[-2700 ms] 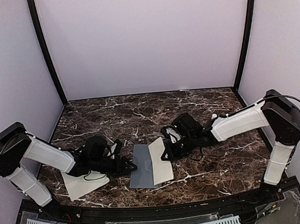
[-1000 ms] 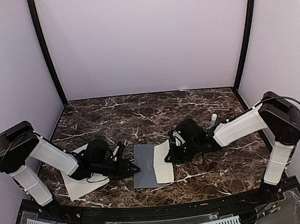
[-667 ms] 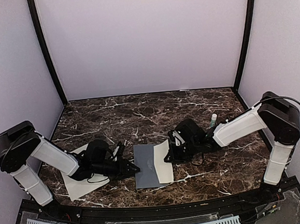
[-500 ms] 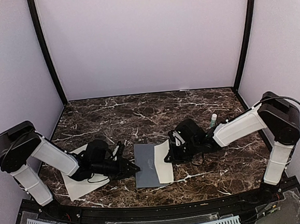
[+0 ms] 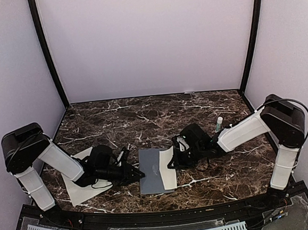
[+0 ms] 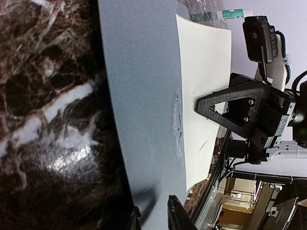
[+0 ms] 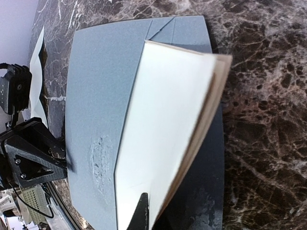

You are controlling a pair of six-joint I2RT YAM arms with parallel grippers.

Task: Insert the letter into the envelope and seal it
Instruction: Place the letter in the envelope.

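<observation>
Roughly mid-table, toward the near edge of the dark marbled table (image 5: 143, 116): the envelope (image 5: 149, 174), slate-grey, lying flat, with a scuffed patch on its face (clearest in the two wrist views). Over its right part, the letter (image 5: 168, 166), cream and folded, left edge down on the grey paper, right side bowed up off it. Tucked under a layer of the envelope or merely resting on top: cannot tell.

At the letter's raised right edge, the right gripper (image 5: 173, 160), clamped tight on the paper and holding that side aloft. Reaching in low from the right, with the white forearm stretched over the marble.

At the envelope's left edge, the left gripper (image 5: 141, 174), tips down at table height. Seen from its own wrist camera as two dark fingers (image 6: 175, 218) close together with a slim gap, the envelope's near edge lying in that gap. Not pinching, at most touching: the fingers are still part open.

Partly under the left arm, off to the left of the envelope, a second white sheet (image 5: 81, 191) flat on the marble. Behind the right arm, a small white-and-green tube (image 5: 219, 123), standing on its own.
</observation>
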